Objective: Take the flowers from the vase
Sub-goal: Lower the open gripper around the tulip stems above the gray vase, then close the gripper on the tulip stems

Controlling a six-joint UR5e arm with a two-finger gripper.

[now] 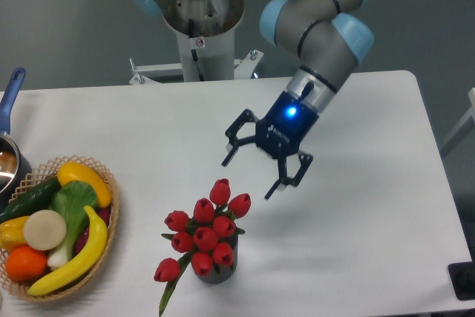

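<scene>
Nine or so red buds make up the flowers (204, 235), and they cover nearly all of the vase (216, 269); I can see only a dark grey sliver of its lower body under the blooms, near the front edge of the table (371, 183), a bit left of centre. I cannot make out its mouth or how the stems sit inside. One bud and a green leaf droop out to the lower left, the leaf tip reaching almost to the bottom of the frame.

My gripper (251, 175) hangs up and to the right of the bunch with its fingers spread wide and nothing between them; the near fingertip is just beside the topmost buds, though I cannot tell its height above them.

At far left a wicker basket (111, 213) of fruit and vegetables is cut by the frame edge, and behind it a metal pot (9, 165) with a blue handle shows only partly. A dark object at the bottom right corner is too clipped to identify.

White tabletop lies bare to the right of the flowers, out to the table's rounded right edge.
</scene>
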